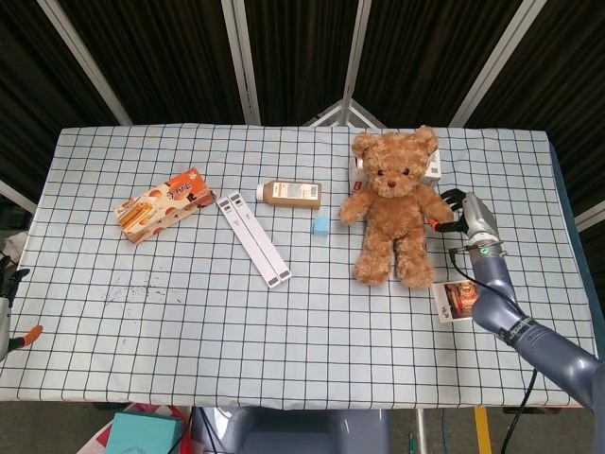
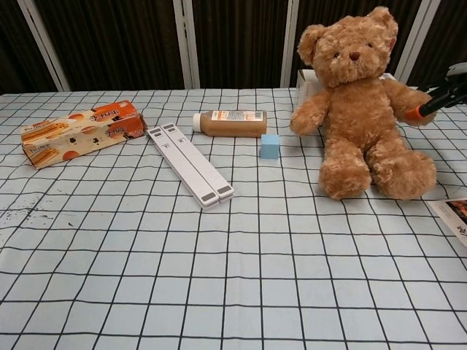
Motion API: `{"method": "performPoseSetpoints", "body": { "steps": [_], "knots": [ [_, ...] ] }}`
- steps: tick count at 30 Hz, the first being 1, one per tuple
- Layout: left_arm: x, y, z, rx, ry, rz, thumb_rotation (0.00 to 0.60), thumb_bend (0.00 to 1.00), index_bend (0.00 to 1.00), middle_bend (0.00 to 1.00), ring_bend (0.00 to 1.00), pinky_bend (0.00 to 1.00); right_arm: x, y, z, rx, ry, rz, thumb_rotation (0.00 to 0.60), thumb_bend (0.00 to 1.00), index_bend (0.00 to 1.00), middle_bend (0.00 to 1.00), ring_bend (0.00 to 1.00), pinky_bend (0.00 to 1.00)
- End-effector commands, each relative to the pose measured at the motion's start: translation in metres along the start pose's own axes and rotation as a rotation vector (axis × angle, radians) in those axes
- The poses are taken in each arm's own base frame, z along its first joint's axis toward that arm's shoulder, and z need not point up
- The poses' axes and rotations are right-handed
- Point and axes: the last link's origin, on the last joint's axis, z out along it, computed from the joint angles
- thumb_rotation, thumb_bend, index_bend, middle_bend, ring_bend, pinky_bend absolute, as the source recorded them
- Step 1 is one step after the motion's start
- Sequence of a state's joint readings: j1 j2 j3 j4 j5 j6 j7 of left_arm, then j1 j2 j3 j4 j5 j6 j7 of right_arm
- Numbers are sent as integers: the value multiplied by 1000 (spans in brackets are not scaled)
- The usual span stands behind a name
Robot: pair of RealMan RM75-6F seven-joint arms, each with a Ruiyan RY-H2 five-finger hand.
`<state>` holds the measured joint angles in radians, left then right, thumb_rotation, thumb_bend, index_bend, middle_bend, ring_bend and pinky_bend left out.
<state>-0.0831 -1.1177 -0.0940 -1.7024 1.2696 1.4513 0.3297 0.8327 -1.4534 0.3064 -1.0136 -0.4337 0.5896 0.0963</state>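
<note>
A brown teddy bear (image 1: 395,203) (image 2: 361,109) sits upright on the checked tablecloth (image 1: 189,312), right of centre. My right hand (image 1: 468,216) (image 2: 446,87) is at the bear's outstretched arm on its right side. Its fingers are apart, and one orange fingertip (image 2: 417,113) touches the bear's paw; I see no closed grip on the paw. My left hand (image 1: 9,312) shows only partly at the table's far left edge, fingers apart, holding nothing. The chest view does not show it.
An orange snack box (image 1: 163,204) (image 2: 80,133) lies at the left. Beside it are a long white flat case (image 1: 253,238), a brown bottle (image 1: 291,194) on its side and a small blue cube (image 1: 321,224). A white box (image 1: 433,168) stands behind the bear. A picture card (image 1: 460,299) lies near my right arm.
</note>
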Motion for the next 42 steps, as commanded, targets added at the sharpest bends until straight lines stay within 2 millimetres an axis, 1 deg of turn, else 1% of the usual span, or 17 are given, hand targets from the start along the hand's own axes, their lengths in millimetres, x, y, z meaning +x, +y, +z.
{"method": "performPoseSetpoints", "body": {
  "steps": [1, 3, 6, 11, 17, 19, 20, 22, 23, 25, 26, 29, 36, 39, 42],
  "knots": [
    [-1, 1, 0, -1, -1, 2, 600, 243, 162, 0, 0, 30, -2, 4, 2, -5, -4, 2, 600, 287, 399, 438, 360, 0],
    [-1, 2, 0, -4, -3, 5, 600, 243, 162, 0, 0, 30, -1, 5, 4, -3, 2, 5, 600, 287, 446, 484, 395, 0],
    [-2, 4, 0, -10, -4, 7, 600, 243, 162, 0, 0, 30, -1, 5, 5, 3, 9, 13, 600, 287, 490, 516, 419, 0],
    [-3, 4, -1, -15, -8, 9, 600, 243, 163, 0, 0, 30, -2, 4, 6, 10, 11, 17, 600, 287, 492, 518, 421, 0],
    [-3, 4, 0, -15, -10, 8, 600, 243, 163, 0, 0, 30, 2, 4, 6, 14, 20, 21, 600, 287, 493, 518, 421, 0],
    [-3, 4, 0, -16, -11, 8, 600, 243, 163, 0, 0, 30, 3, 4, 5, 14, 21, 27, 600, 286, 507, 528, 424, 0],
    [-3, 5, 0, -17, -12, 9, 600, 243, 163, 0, 0, 30, 4, 5, 5, 14, 21, 30, 600, 297, 531, 544, 433, 0],
    [-3, 5, 0, -18, -13, 9, 600, 243, 163, 0, 0, 30, 3, 6, 5, 14, 20, 34, 600, 350, 600, 590, 464, 0],
    [-3, 5, 0, -18, -13, 10, 600, 243, 163, 0, 0, 30, 3, 7, 5, 14, 22, 34, 600, 398, 644, 617, 486, 0],
    [-3, 5, 0, -18, -13, 10, 600, 243, 164, 0, 0, 30, 3, 9, 5, 11, 34, 36, 600, 456, 696, 648, 510, 0],
    [-4, 5, 0, -18, -13, 10, 600, 243, 164, 0, 0, 30, 3, 10, 6, 9, 39, 35, 600, 472, 707, 654, 515, 0],
    [-4, 6, 0, -18, -14, 12, 600, 243, 164, 0, 0, 30, 2, 14, 6, -2, 35, 22, 600, 490, 711, 656, 516, 0],
    [-5, 7, 1, -18, -18, 17, 600, 243, 164, 0, 0, 30, -4, 22, 9, -28, 15, 16, 600, 493, 711, 656, 517, 0],
    [-5, 7, 1, -18, -16, 17, 600, 243, 164, 0, 0, 30, -5, 22, 10, -29, 9, 12, 600, 492, 711, 656, 516, 0],
    [-5, 7, 0, -18, -16, 16, 600, 243, 164, 0, 0, 30, -4, 15, 10, -13, 17, 14, 600, 493, 711, 656, 517, 0]
  ]
}}
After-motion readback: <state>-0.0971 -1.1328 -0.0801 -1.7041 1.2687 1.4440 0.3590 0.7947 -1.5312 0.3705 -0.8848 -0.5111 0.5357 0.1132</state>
